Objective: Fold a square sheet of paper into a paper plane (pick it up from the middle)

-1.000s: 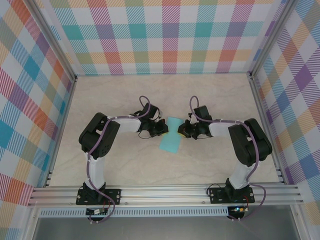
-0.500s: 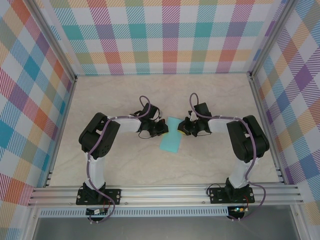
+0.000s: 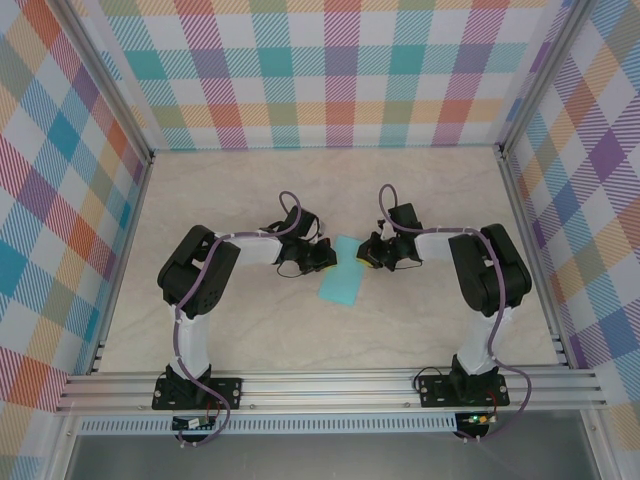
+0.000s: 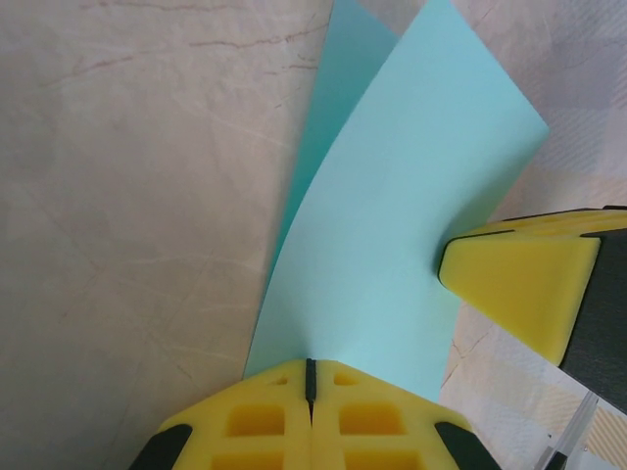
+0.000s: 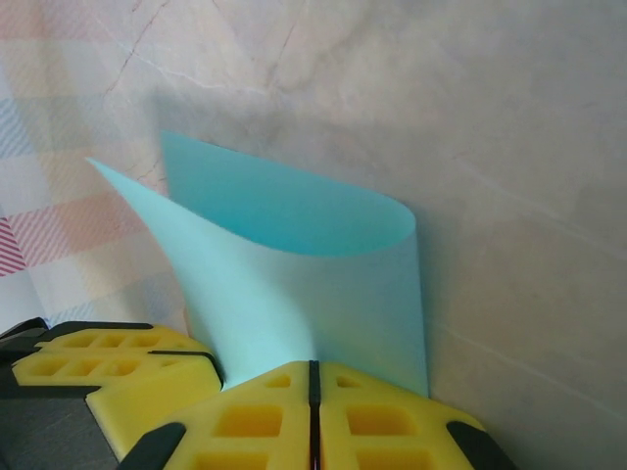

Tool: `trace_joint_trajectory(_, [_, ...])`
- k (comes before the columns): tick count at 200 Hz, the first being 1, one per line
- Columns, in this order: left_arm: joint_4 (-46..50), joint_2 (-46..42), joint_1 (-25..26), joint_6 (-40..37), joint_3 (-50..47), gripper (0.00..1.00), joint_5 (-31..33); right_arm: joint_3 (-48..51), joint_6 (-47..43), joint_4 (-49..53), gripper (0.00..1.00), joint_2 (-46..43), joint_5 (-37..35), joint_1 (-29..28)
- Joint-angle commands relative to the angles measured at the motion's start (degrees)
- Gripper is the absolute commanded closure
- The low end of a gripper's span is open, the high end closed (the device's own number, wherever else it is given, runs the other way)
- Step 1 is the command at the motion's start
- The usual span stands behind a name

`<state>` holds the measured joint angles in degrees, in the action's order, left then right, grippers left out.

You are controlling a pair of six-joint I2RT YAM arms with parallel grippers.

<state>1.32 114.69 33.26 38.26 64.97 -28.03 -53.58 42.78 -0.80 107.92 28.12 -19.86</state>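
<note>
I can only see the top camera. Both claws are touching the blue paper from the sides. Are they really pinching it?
Observer: Yes for the left one. In the left wrist view the left gripper is shut, with the edge of the square sheet of paper caught in the seam between its jaws.
Operator: And the other claw?
Observer: The right wrist view shows the right gripper shut on an edge of the paper as well.
Operator: Is the paper lying flat?
Observer: No. From the right wrist it stands up and bends round in a soft curve, with no sharp crease along that bend.
</note>
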Motion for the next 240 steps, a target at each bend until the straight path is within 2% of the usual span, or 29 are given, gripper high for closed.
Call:
trace_joint_trajectory(1, [8.92, 4.61, 1.11, -1.08, -3.18, 1.0, 5.18, -0.4, -0.95, 1.53, 0.91, 1.07, -0.77, 0.52])
trace_joint_trajectory(58, [8.95, 4.75, 1.11, -1.19, -3.32, 1.0, 5.16, -1.59, -0.1, -0.11, 0.9, -2.53, 3.94, 2.1])
trace_joint_trajectory(115, [9.05, 4.79, 1.11, -1.19, -3.01, 1.0, 5.09, -2.23, -1.3, 1.67, 0.91, 2.41, 1.06, 2.45])
trace_joint_trajectory(136, [8.96, 4.97, 1.11, -1.17, -3.08, 1.0, 5.06, -3.11, -1.68, 5.33, 0.91, 3.39, -1.18, 2.4])
trace_joint_trajectory(194, [8.96, 4.83, 1.11, -1.17, -3.25, 1.0, 5.12, -5.99, -1.85, 5.88, 0.91, -0.07, 1.13, 2.79])
trace_joint_trajectory(240, [8.96, 4.66, 1.11, -1.19, -3.27, 1.0, 5.08, -7.15, -0.83, 4.78, 0.91, 3.08, 1.26, 3.99])
